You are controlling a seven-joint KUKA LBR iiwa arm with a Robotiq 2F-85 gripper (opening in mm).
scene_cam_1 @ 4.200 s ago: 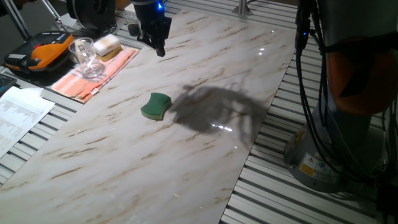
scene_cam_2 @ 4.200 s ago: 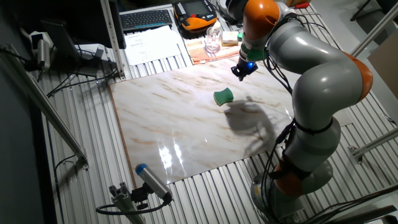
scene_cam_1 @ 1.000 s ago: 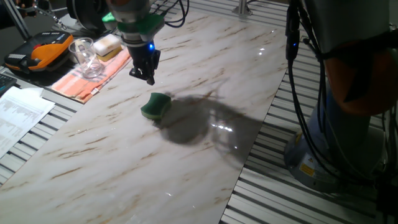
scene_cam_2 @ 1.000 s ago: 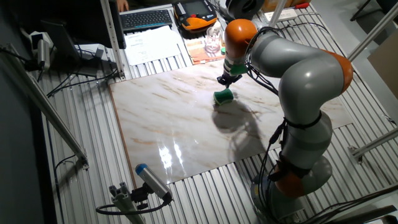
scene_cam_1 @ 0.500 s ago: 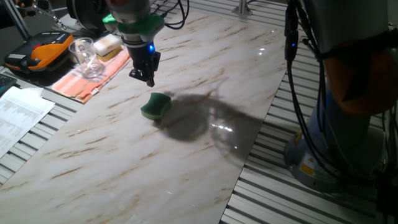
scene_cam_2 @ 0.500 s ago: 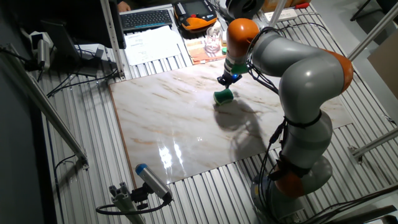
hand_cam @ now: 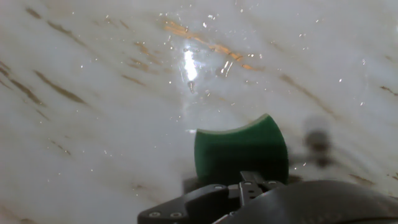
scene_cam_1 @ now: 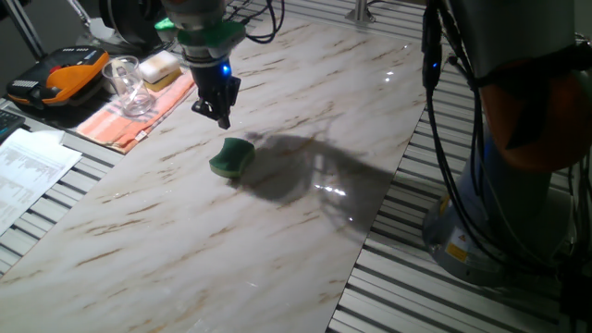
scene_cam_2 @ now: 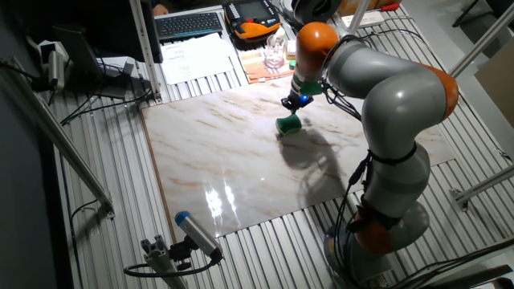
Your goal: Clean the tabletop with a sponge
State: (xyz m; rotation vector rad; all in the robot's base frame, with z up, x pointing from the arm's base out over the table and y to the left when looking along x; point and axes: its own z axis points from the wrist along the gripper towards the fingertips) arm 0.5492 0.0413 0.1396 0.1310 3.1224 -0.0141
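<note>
The green sponge [scene_cam_1: 231,157] lies flat on the white marble tabletop [scene_cam_1: 185,250], left of its middle. It also shows in the other fixed view [scene_cam_2: 288,124] and low in the hand view [hand_cam: 241,152]. My gripper [scene_cam_1: 222,118] hangs well above the slab, a little beyond the sponge on its far side, not touching it. Its fingers look pressed together and hold nothing. In the other fixed view the gripper [scene_cam_2: 290,103] sits just above the sponge in the picture. The hand view shows the hand's dark housing and the fingers.
An orange striped cloth [scene_cam_1: 139,116] at the slab's far left edge bears a glass [scene_cam_1: 129,85] and a pale yellow sponge block [scene_cam_1: 159,67]. An orange-black device [scene_cam_1: 60,79] and papers [scene_cam_1: 28,171] lie beyond. The robot base [scene_cam_1: 481,231] stands to the right.
Over four seconds the arm came from the far side of the slab down toward the sponge. In the last second the gripper barely shifted. The sponge has not moved.
</note>
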